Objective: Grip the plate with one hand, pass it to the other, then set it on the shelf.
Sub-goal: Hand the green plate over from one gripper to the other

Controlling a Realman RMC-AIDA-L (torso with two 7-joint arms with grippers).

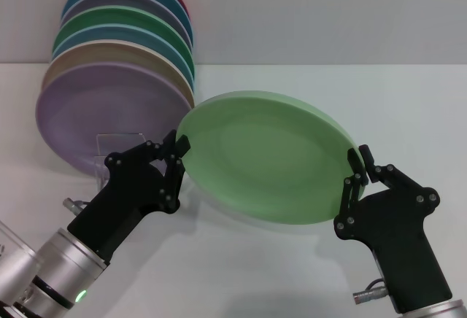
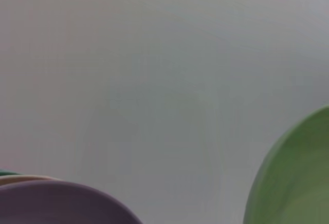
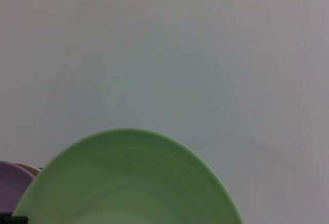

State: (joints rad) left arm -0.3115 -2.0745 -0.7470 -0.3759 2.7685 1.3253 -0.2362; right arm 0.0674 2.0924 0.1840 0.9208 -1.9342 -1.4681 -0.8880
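stacked coloured plates (image 1: 120,63), white table (image 1: 408,106)

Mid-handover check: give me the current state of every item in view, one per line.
plate: lifted off the table, tilted, gripped at opposite edges by both grippers
left gripper: shut on the plate's left edge
right gripper: shut on the plate's right edge
shelf: mostly hidden behind the left arm
stacked plates: standing on edge, lavender one in front

plate (image 1: 266,157): pale mint green, plain
front plate of stack (image 1: 95,117): lavender, plain
stack behind it (image 1: 128,22): tan, blue, green, teal, maroon
pincers (image 1: 175,159): black
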